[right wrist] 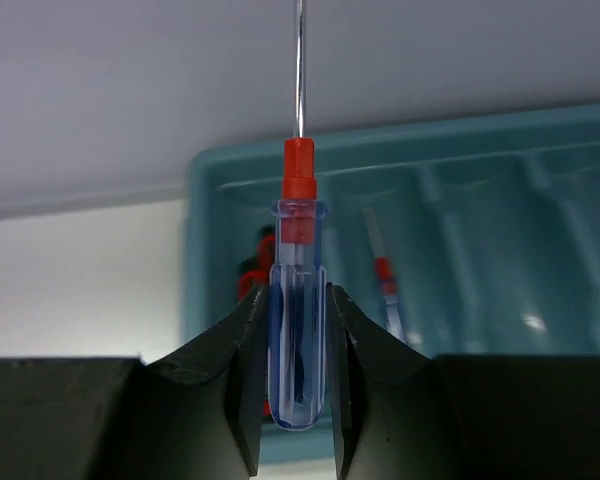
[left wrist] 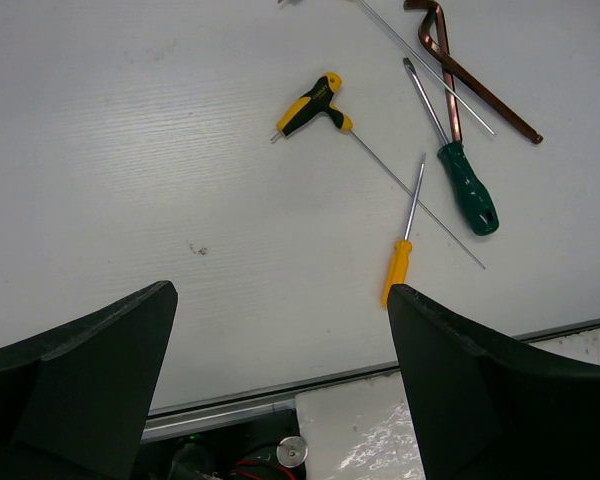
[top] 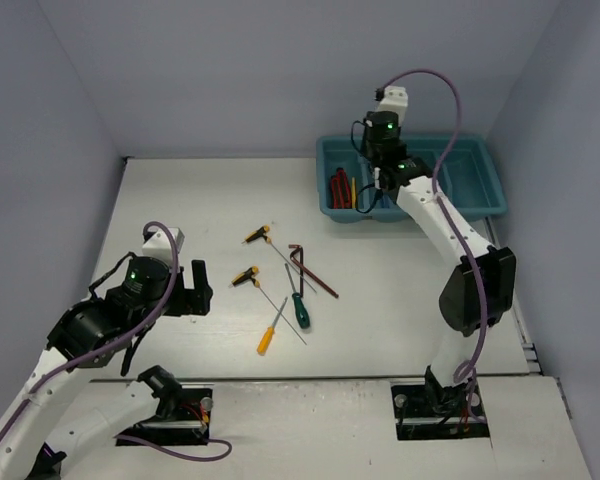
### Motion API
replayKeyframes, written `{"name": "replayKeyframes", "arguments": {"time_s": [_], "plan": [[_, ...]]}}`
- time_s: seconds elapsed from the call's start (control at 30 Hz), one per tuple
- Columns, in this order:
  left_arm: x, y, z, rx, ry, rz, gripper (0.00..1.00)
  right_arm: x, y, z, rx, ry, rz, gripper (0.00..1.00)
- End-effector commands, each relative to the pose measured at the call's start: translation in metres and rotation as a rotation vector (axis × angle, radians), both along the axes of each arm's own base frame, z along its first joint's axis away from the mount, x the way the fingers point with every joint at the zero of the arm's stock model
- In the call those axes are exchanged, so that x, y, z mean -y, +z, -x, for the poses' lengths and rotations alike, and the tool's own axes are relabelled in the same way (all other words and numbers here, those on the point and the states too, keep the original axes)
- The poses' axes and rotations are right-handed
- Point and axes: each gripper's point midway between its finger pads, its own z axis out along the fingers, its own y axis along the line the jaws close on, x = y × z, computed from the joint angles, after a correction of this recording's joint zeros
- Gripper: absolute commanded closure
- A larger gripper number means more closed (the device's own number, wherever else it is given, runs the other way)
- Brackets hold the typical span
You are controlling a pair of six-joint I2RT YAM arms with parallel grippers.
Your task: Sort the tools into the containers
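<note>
Over the teal tray (right wrist: 540, 130), the right end effector (right wrist: 298, 300) clamps a blue screwdriver (right wrist: 298, 360).

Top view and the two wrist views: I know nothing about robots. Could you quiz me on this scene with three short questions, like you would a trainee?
1. Pick one: the screwdriver in the right gripper has a handle that is A) green, B) clear blue, C) yellow.
2. True or false: the left gripper stands open with nothing between its fingers.
3. How many tools lie on the table outside the teal tray?

Key
1. B.
2. True.
3. Six: a far T-handle, a near T-handle, two hex keys, a green screwdriver and a yellow screwdriver.
</note>
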Motion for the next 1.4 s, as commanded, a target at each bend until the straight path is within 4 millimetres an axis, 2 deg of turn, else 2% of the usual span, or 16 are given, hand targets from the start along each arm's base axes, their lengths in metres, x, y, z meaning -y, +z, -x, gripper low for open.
{"name": "replayKeyframes", "arguments": {"time_s": [0.0, 0.07, 0.23, 0.3, 0.4, 0.47, 0.6, 0.67, 0.7, 0.77, 0.87, 0.97, 1.1, 1.2, 1.3, 1.37], "plan": [[0.002, 0.017, -0.020, 0.056, 0.059, 0.017, 0.16, 0.017, -0.057, -0.019, -0.115, 0.078, 0.047, 0.99], [0.004, 0.016, -0.023, 0.058, 0.062, 0.016, 0.15, 0.034, -0.083, -0.031, -0.164, 0.062, 0.053, 0.97], [0.004, 0.011, -0.028, 0.049, 0.069, -0.014, 0.15, 0.048, -0.135, -0.047, -0.252, 0.051, 0.035, 0.85], [0.004, 0.010, -0.028, 0.046, 0.067, -0.016, 0.15, 0.053, -0.147, -0.049, -0.272, 0.030, 0.034, 0.79], [0.006, 0.008, -0.028, 0.044, 0.056, -0.016, 0.15, 0.062, -0.157, -0.052, -0.285, -0.009, 0.028, 0.61], [0.008, 0.006, -0.027, 0.041, 0.032, -0.021, 0.14, 0.064, -0.148, -0.052, -0.268, -0.027, 0.021, 0.47], [0.014, -0.002, -0.022, 0.016, -0.052, -0.043, 0.11, 0.063, -0.109, -0.041, -0.200, -0.052, 0.010, 0.40], [0.024, -0.005, -0.018, 0.001, -0.104, -0.018, 0.11, 0.054, -0.092, -0.033, -0.175, -0.037, 0.012, 0.40], [0.032, -0.005, -0.017, -0.001, -0.145, 0.002, 0.11, 0.050, -0.072, -0.024, -0.143, -0.026, 0.009, 0.40], [0.043, -0.009, -0.016, -0.022, -0.198, 0.018, 0.11, 0.044, -0.050, -0.007, -0.106, -0.015, 0.007, 0.40], [0.057, -0.021, -0.014, -0.083, -0.256, 0.036, 0.11, 0.031, -0.022, 0.029, -0.061, 0.019, -0.004, 0.40], [0.075, -0.046, -0.011, -0.213, -0.302, 0.044, 0.11, 0.025, -0.007, 0.064, -0.032, 0.045, -0.028, 0.40], [0.092, -0.079, -0.005, -0.349, -0.323, 0.017, 0.11, 0.032, 0.010, 0.114, 0.014, 0.053, -0.100, 0.39], [0.103, -0.098, -0.004, -0.376, -0.331, -0.020, 0.11, 0.041, 0.026, 0.148, 0.071, 0.044, -0.176, 0.37], [0.114, -0.128, 0.000, -0.449, -0.328, -0.033, 0.11, 0.049, 0.011, 0.172, 0.050, 0.037, -0.201, 0.36], [0.122, -0.145, 0.004, -0.482, -0.336, -0.060, 0.13, 0.054, 0.011, 0.184, 0.049, 0.026, -0.218, 0.36]]}}
